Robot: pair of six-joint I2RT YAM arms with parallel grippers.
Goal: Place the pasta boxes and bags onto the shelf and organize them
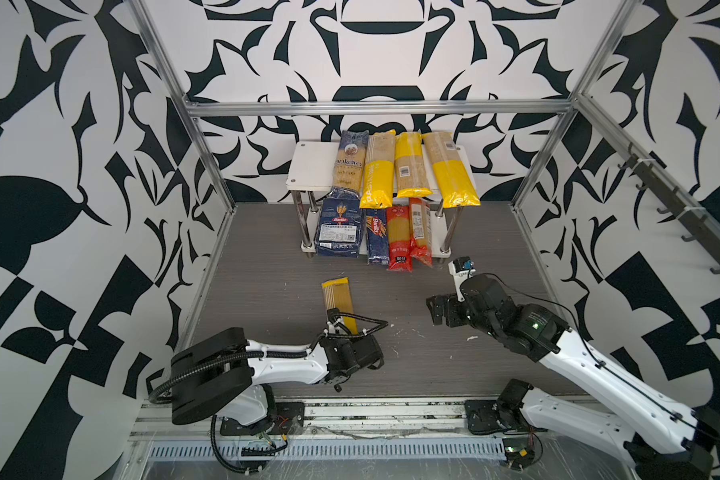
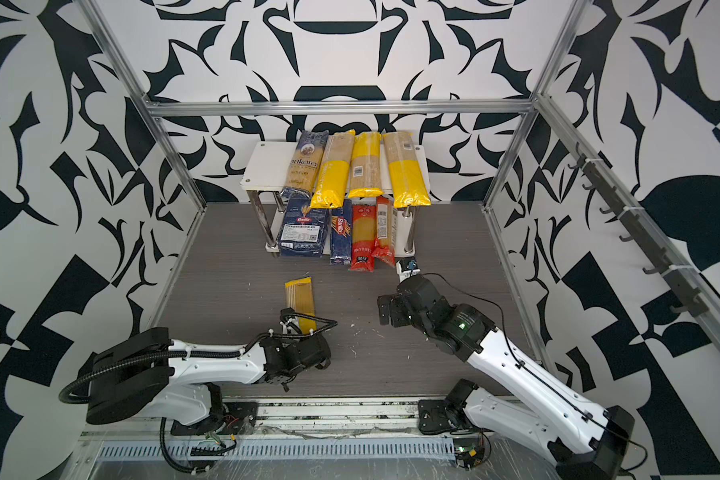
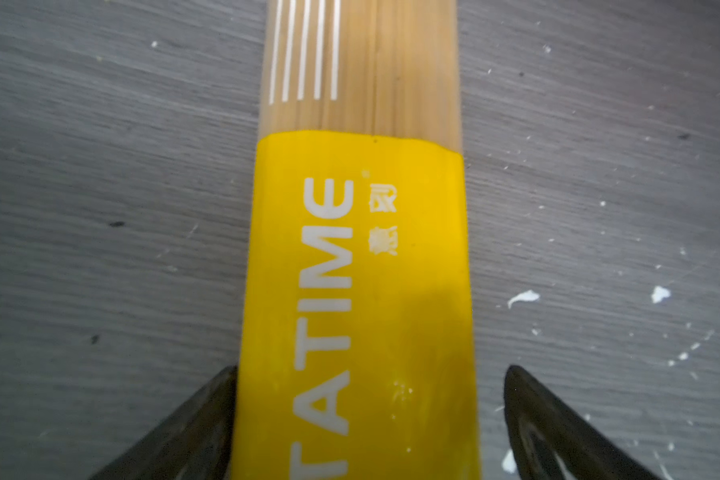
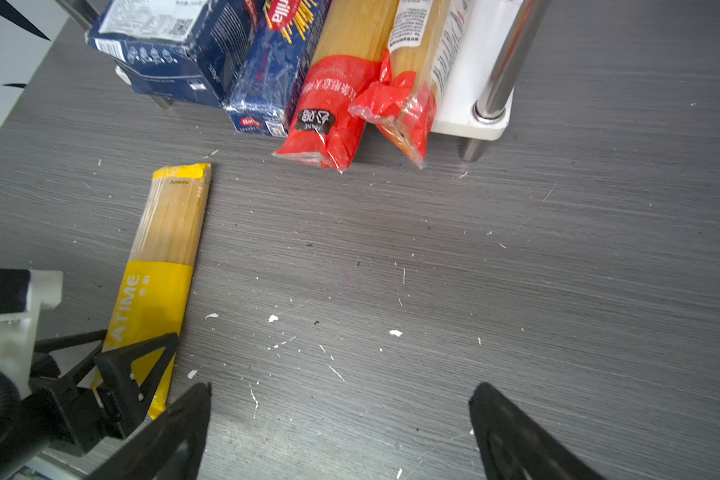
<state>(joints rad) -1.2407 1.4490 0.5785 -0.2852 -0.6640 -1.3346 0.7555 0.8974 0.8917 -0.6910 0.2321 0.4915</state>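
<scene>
On the left, the left gripper (image 3: 362,374) stands wide open over the yellow end of a yellow bag (image 1: 336,296) lying flat on the grey table (image 1: 267,266) — one finger at each side, not clamped on it. Behind is the shelf (image 1: 308,166). Its top board carries the ankara bag (image 1: 350,162), then three yellow bags (image 1: 410,166). Its lower board carries the wide Barilla box (image 1: 337,230), the narrow Barilla box (image 1: 377,243) and two red bags (image 1: 399,241). On the right, the right gripper (image 4: 341,390) is fully open too — it holds nothing and hovers above the table.
</scene>
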